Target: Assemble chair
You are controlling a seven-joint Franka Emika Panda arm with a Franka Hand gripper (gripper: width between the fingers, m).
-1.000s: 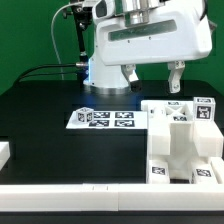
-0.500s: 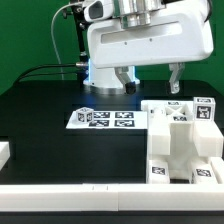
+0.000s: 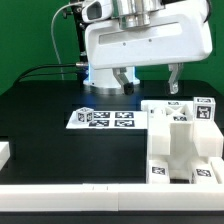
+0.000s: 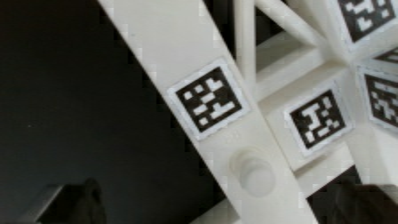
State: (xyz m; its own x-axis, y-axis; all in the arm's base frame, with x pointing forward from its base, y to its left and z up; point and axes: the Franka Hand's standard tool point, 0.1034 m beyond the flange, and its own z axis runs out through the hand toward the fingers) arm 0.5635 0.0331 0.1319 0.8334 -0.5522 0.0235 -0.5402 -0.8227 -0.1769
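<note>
The arm hangs high over the black bench (image 3: 40, 120), and the hand (image 3: 148, 78) sits above the chair (image 3: 180, 140) — its two fingers (image 3: 176, 80) stand well apart, with nothing between them. The chair parts, chunky white pieces with black-and-white tags, are bunched just beside the marker board (image 3: 104, 118), on the side of it toward the exterior view's right. One tagged block stands up at the far end of the cluster from the board.

The wrist view is tight on the chair (image 4: 231, 120): a long white bar with a tag runs across it, other tagged pieces crowd behind, and a dark fingertip (image 4: 71, 200) shows at the edge, clear of the plastic.

This is an open-handed hover, not a grasp. To do it well, I'd say: settle on one piece, square the fingers across its narrow faces, and come straight down — no sideways drift, since the neighbours lie touching or nearly so and a nudge could shift them. Close only when both fingers flank the piece evenly. Which piece is the target cannot be told from here.
</note>
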